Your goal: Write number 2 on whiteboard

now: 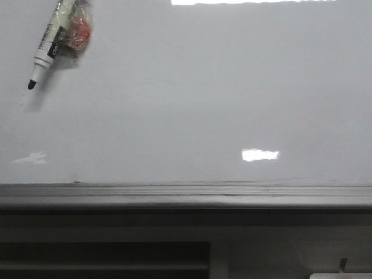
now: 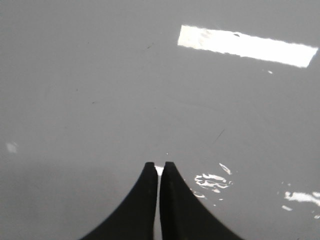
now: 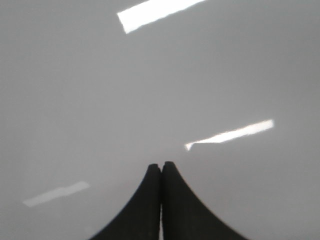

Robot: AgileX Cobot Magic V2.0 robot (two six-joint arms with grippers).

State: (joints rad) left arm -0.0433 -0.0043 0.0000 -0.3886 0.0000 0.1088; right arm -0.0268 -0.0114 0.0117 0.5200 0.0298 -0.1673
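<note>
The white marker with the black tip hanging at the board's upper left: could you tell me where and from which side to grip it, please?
Probably the white marker is best taken on its barrel below the red-and-clear pouch, above the black tip, closing across its width from the front; it lies tilted against the glossy whiteboard.

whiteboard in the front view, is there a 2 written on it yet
No, the whiteboard shows only light reflections and a marker hanging at its upper left, with no numeral drawn.

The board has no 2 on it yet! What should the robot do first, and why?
Probably open the left gripper and reach toward the marker hanging at the whiteboard's upper left. The board shows no number, both grippers look shut and empty (right gripper too), and the marker sits on the left arm's side.
</note>
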